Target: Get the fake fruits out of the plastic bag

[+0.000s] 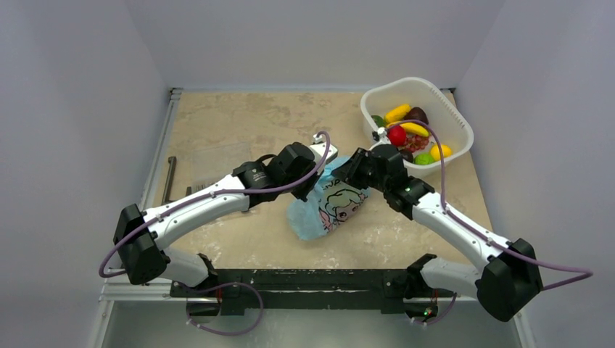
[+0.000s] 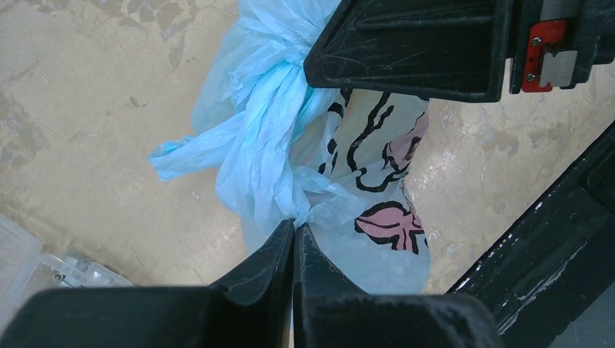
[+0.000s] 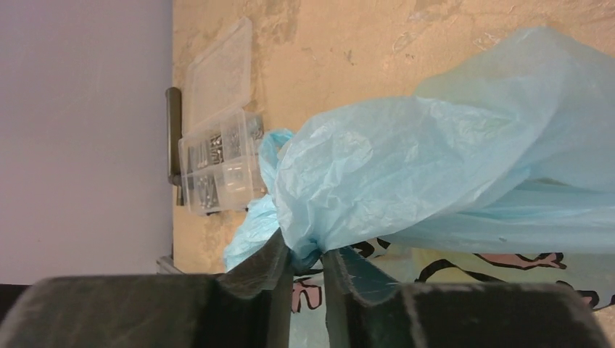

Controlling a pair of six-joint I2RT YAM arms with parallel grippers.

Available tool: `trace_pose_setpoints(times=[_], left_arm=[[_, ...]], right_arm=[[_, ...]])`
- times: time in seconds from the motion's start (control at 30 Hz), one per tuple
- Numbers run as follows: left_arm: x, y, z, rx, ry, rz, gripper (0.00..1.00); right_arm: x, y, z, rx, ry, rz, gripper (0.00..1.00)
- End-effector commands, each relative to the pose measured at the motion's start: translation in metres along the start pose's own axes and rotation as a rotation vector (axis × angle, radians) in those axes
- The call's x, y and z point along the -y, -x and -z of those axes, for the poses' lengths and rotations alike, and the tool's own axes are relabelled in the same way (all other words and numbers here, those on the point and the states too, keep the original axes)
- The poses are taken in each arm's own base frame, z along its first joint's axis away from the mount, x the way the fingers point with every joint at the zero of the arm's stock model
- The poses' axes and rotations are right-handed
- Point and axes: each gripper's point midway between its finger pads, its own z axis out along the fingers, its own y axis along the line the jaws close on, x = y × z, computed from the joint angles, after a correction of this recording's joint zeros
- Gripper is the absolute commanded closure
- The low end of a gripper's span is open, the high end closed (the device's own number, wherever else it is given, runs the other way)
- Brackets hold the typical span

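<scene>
The light-blue plastic bag (image 1: 324, 212) with a pink-and-white cartoon print lies mid-table, its top lifted between both arms. My left gripper (image 1: 318, 181) is shut on a fold of the bag's film (image 2: 275, 145), with its jaws pressed together (image 2: 294, 226). My right gripper (image 1: 347, 172) is shut on a bunched piece of the bag (image 3: 406, 167), pinched at its tips (image 3: 304, 255); it also shows in the left wrist view (image 2: 413, 43). No fake fruit shows plainly inside the bag. Several fake fruits (image 1: 410, 130), yellow, red, green and dark, lie in the basket.
A white slotted basket (image 1: 457, 116) stands at the back right. A clear flat box of small metal parts (image 3: 217, 156) lies left of the bag and shows in the left wrist view (image 2: 43, 264). A dark metal bar (image 1: 168, 180) lies near the left edge.
</scene>
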Motion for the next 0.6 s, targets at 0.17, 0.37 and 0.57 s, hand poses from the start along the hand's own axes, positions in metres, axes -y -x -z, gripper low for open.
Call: trace_pose_setpoints(times=[0.17, 0.37, 0.57], left_arm=[[-0.009, 0.024, 0.018, 0.083, 0.051, -0.017, 1.00], [-0.012, 0.029, 0.027, 0.134, 0.060, -0.010, 1.00], [-0.008, 0.036, 0.036, 0.186, 0.031, -0.012, 1.00]], right_arm=[[-0.021, 0.071, 0.035, 0.168, -0.022, 0.122, 1.00], [-0.002, 0.115, 0.044, 0.131, 0.025, 0.100, 1.00], [-0.006, 0.092, 0.031, 0.002, 0.120, 0.122, 1.00]])
